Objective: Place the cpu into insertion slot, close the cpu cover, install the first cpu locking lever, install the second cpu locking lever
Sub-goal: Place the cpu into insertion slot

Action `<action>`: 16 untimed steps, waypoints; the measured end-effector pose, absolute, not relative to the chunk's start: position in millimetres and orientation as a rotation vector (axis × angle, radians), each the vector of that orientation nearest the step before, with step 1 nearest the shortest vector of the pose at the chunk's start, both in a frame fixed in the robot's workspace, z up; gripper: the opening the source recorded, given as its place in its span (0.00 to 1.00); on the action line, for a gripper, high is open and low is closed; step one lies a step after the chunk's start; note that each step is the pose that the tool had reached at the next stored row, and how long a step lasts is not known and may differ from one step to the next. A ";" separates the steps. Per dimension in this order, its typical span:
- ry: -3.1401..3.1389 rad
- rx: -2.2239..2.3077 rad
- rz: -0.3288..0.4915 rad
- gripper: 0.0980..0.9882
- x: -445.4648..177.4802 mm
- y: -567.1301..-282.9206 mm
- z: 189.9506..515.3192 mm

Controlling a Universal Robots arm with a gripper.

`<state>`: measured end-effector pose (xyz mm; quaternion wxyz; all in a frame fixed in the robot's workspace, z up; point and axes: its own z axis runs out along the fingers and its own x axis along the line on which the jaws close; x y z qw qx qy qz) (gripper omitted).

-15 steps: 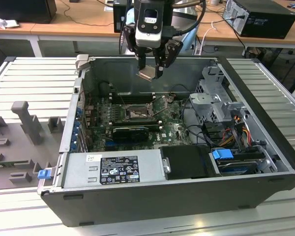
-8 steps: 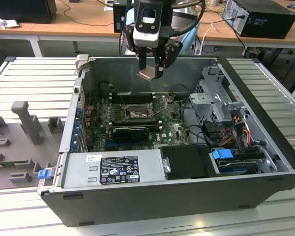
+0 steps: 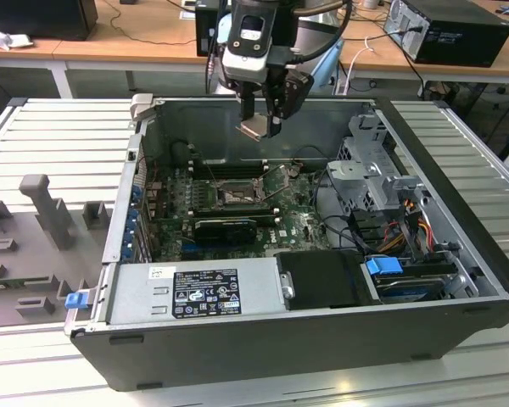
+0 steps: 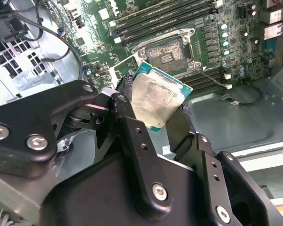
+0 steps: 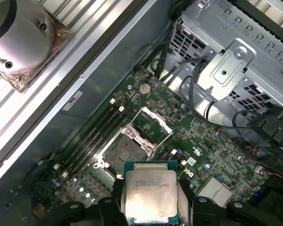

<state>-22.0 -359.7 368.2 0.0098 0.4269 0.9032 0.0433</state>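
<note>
We see the gripper clenched on the cpu, hanging above the bare slot, its cover raised, within the case.

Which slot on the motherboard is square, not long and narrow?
The insertion slot, black with a silvery rim; the memory slots beside it are long narrow strips. The gripper holds the cpu.

Silvery cpu with teal edge; green motherboard.
</note>
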 end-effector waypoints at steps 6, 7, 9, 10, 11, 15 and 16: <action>2.788 1.393 0.135 0.48 -21.9 -359.7 367.9; 2.784 1.401 0.134 0.48 -22.0 -359.7 367.9; 2.773 1.423 0.134 0.48 -22.0 -359.7 367.9; 2.769 1.430 0.134 0.48 -22.0 -359.7 367.9; 2.762 1.442 0.134 0.48 -21.9 -359.7 367.8; 2.748 1.466 0.133 0.48 -21.9 -359.7 366.5; 2.745 1.471 0.130 0.48 -22.0 -359.7 365.6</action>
